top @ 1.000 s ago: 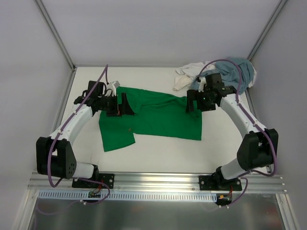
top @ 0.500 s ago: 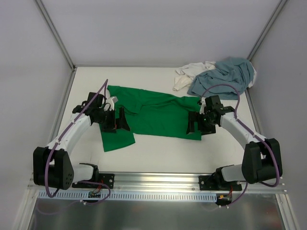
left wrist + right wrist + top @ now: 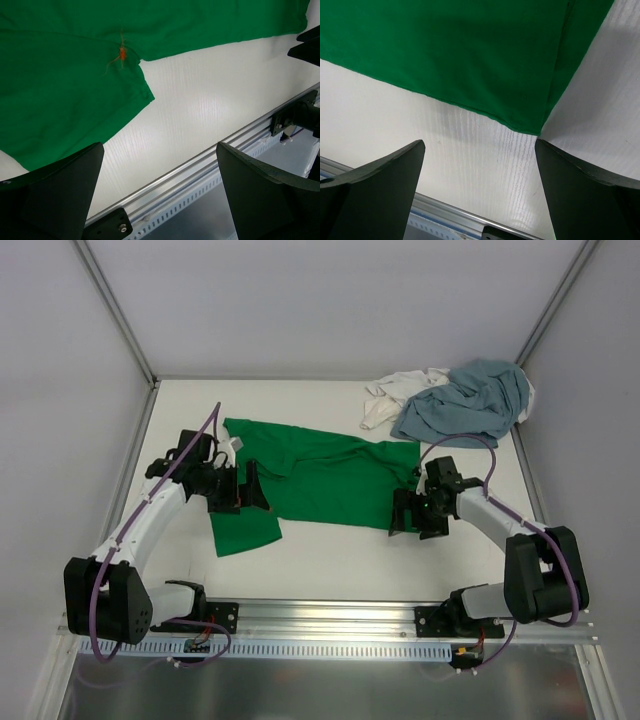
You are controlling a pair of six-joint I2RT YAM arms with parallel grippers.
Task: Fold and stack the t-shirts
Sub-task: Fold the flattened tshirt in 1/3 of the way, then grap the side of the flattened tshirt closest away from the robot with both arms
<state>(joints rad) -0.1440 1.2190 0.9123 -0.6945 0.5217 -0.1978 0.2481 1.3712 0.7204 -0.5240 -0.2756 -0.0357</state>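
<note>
Green t-shirt [image 3: 330, 480] spread on table [image 3: 340, 560], limp and light, bunches easy. We'd pinch hem corners. Left gripper [image 3: 252, 487], right gripper [image 3: 405, 515] both gaping, empty, over its side edges.

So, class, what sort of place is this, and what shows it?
Most likely a robotics lab test cell, not a home: a white table boxed in by plain panels on a metal frame, and two robot arms bolted to an aluminium rail.
</note>
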